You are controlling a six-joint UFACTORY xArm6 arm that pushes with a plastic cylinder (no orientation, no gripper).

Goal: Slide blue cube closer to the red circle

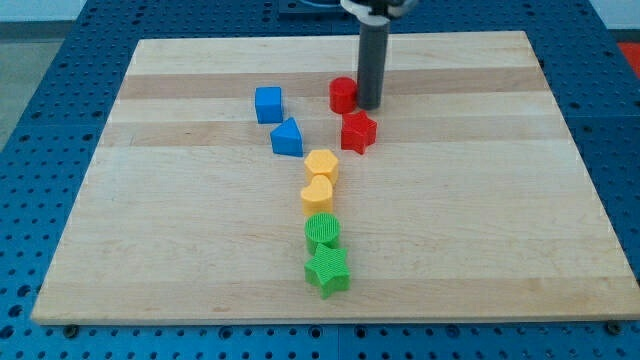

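Note:
The blue cube (268, 104) sits on the wooden board (480, 200) in the upper middle. The red circle (343, 95) lies to its right, with a gap of more than one and a half block widths between them. My tip (368, 105) is down on the board right beside the red circle's right edge, touching or nearly touching it. The tip is well to the right of the blue cube, with the red circle between them.
A blue triangular block (287, 137) lies just below the blue cube. A red star-like block (358, 131) sits below my tip. A yellow hexagon (321, 165), a yellow heart (317, 193), a green circle (322, 233) and a green star (327, 270) form a column downward.

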